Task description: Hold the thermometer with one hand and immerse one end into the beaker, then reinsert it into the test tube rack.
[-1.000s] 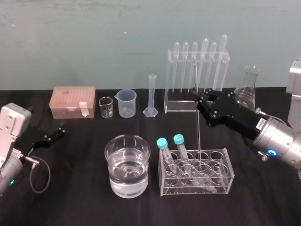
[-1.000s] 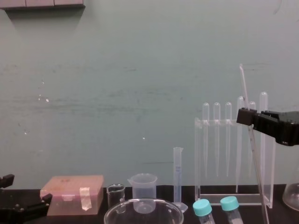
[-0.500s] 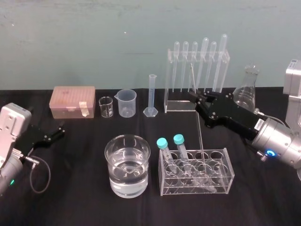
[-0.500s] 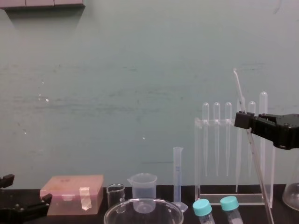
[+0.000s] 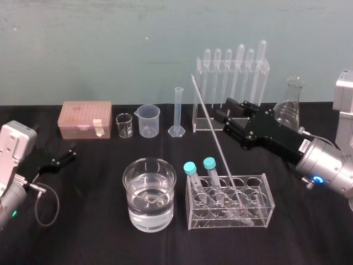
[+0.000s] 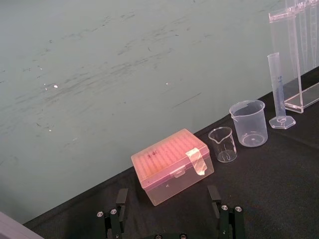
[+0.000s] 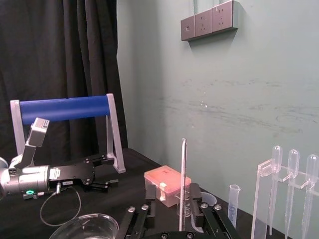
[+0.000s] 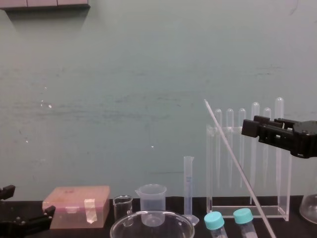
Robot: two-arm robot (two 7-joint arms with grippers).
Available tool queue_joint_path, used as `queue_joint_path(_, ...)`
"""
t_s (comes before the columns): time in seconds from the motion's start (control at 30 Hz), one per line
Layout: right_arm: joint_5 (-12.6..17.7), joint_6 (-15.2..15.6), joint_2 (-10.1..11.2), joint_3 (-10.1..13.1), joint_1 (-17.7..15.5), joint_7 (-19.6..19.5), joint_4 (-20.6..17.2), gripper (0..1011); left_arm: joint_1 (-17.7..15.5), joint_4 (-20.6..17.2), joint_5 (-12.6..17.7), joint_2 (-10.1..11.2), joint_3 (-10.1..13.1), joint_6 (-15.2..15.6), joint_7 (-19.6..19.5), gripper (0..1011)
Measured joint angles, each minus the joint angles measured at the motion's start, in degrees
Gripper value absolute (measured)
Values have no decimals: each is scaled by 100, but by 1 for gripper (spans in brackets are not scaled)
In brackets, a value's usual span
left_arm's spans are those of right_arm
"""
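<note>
The thermometer [image 5: 212, 132] leans left, its lower end in the tube rack [image 5: 265, 212]; the right gripper [image 5: 223, 110] hangs behind the rack, fingers apart. The left gripper [image 5: 65, 157] sits well left, fingers apart.

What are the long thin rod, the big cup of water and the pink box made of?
The thermometer looks like clear glass: see-through, thin, rigid and straight. The beaker seems to be glass too, with a glossy transparent wall and bright highlights. The pink box is probably plastic: translucent and matte, with a moulded lid.
</note>
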Motion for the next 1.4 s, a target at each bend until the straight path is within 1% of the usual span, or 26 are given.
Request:
queue_joint_path(0.03,1,0,1,0,0,0,0,436,0,0,0,0,0,0,0,1008)
queue_joint_path(0.07,1,0,1,1,-1,0,-1,498,0,0,0,0,0,0,0,1008)
queue_joint_path(0.17,4,0,2,2,-1,0,-3,579,0,0,0,0,0,0,0,1007)
queue_joint_path(0.2,5,0,2,3,-2,0,-4,640,0,0,0,0,0,0,0,1008)
queue_joint_path(0.23,5,0,2,3,-1,0,-4,640,0,0,0,0,0,0,0,1008)
queue_joint_path(0.27,6,0,2,3,-2,0,-4,681,0,0,0,0,0,0,0,1008)
queue_joint_path(0.3,7,0,2,3,-2,0,-4,700,0,0,0,0,0,0,0,1008)
queue_joint_path(0.33,8,0,2,3,-2,0,-4,758,0,0,0,0,0,0,0,1008)
queue_joint_path(0.37,8,0,2,3,-2,0,-4,758,0,0,0,0,0,0,0,1008)
queue_joint_path(0.4,9,-1,-3,13,-2,-6,-4,789,0,0,0,0,0,0,0,1008)
queue_joint_path(0.43,10,-11,-13,33,-1,-29,-2,842,0,0,0,0,0,0,0,1008)
queue_joint_path(0.5,-7,-104,-50,151,0,-166,15,885,0,0,0,0,0,0,0,1008)
queue_joint_path(0.53,-61,-194,-75,260,-5,-321,38,916,0,0,0,0,0,0,0,1008)
queue_joint_path(0.6,-201,-303,-106,399,-27,-587,72,978,0,0,0,0,0,0,0,1008)
queue_joint_path(0.63,-409,-361,-130,521,-64,-968,111,978,0,0,0,0,0,0,0,1008)
queue_joint_path(0.67,-409,-361,-130,521,-64,-968,111,993,0,0,0,0,0,0,0,1008)
queue_joint_path(0.7,-626,-352,-143,616,-109,-1345,153,1002,0,0,0,0,0,0,0,1008)
queue_joint_path(0.73,-761,-313,-149,653,-141,-1562,178,1002,0,0,0,0,0,0,0,1008)
queue_joint_path(0.77,-1034,-165,-161,694,-208,-2006,243,1003,0,0,0,0,0,0,0,1008)
queue_joint_path(0.87,-1366,121,-186,702,-301,-2509,356,1002,0,0,0,0,0,0,0,1008)
queue_joint_path(0.9,-1527,260,-205,686,-343,-2714,448,1003,0,0,0,0,0,0,0,1008)
queue_joint_path(0.97,-1703,453,-249,638,-396,-2906,588,1003,0,0,0,0,0,0,0,1008)
queue_joint_path(1.1,-1826,597,-324,583,-436,-2972,773,1003,0,0,0,0,0,0,0,1008)
queue_joint_path(1.17,-1864,615,-349,566,-443,-2974,833,1002,0,0,0,0,0,0,0,1008)
queue_joint_path(1.4,-1843,608,-338,574,-435,-2969,800,1003,0,0,0,0,0,0,0,1008)
